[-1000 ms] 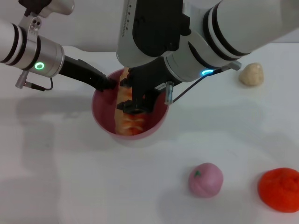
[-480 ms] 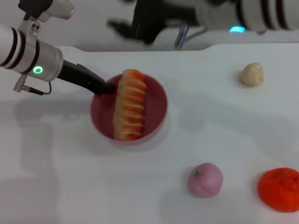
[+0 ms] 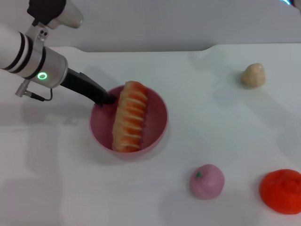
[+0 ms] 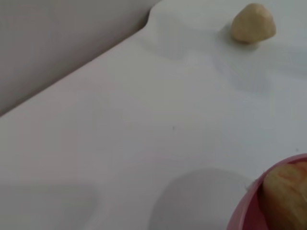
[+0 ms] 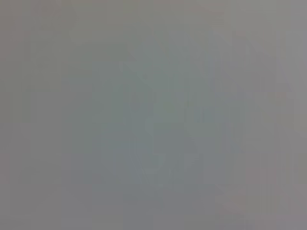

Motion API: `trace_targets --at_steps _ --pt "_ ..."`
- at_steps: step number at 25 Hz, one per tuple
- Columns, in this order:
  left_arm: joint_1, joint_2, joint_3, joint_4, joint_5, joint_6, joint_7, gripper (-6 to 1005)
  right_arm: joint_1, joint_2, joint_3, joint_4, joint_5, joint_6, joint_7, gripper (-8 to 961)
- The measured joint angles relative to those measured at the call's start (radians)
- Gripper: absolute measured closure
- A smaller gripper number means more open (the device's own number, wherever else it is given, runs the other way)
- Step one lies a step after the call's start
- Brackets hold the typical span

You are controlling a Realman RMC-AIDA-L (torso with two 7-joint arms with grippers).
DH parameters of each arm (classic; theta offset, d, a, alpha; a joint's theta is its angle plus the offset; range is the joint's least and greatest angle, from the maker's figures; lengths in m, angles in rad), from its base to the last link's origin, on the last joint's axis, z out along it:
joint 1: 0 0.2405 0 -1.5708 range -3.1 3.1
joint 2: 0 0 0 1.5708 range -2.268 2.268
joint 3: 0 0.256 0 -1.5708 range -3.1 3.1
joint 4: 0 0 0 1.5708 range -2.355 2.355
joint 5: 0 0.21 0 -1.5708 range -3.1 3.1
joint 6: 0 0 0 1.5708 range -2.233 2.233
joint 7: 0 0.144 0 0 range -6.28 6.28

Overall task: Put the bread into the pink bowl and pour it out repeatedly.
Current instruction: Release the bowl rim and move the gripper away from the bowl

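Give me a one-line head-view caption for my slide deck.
Left gripper grips the pink bowl by its rim, with the bread resting inside.

On my white tabletop (image 3: 225, 122) I see a beige rounded lump (image 3: 254, 75) near the far right edge. A small pink peach-like ball (image 3: 207, 181) with a green stem lies toward the near edge, and an orange-red fruit (image 3: 282, 191) sits in the near right corner.

- Even, bright, diffuse light falls on the white tabletop (image 3: 225, 117) from above.
- Soft, faint shadows lie beside the pink bowl (image 3: 157, 134) and the peach-like ball (image 3: 207, 181).
- The right wrist view is a featureless grey blur.
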State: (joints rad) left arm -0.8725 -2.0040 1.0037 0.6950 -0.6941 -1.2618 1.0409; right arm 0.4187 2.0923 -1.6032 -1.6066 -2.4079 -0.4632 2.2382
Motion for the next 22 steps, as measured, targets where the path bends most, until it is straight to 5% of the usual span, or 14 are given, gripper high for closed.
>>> trace_targets --at_steps 4,10,15,22 --pt "-0.002 -0.006 -0.002 0.001 0.007 0.001 -0.002 956 -0.021 0.000 -0.041 0.110 0.001 0.214 -0.007 459" --pt "0.000 -0.010 -0.007 -0.003 0.008 0.011 -0.003 956 -0.053 -0.005 -0.237 0.298 -0.001 0.723 0.011 458" --pt "0.005 -0.014 -0.011 -0.003 0.009 0.026 -0.003 956 -0.069 -0.015 -0.307 0.445 -0.013 1.064 0.300 458" --pt "0.007 -0.017 -0.013 -0.005 0.002 0.034 -0.003 956 -0.111 -0.018 -0.279 0.529 -0.032 1.142 0.560 458"
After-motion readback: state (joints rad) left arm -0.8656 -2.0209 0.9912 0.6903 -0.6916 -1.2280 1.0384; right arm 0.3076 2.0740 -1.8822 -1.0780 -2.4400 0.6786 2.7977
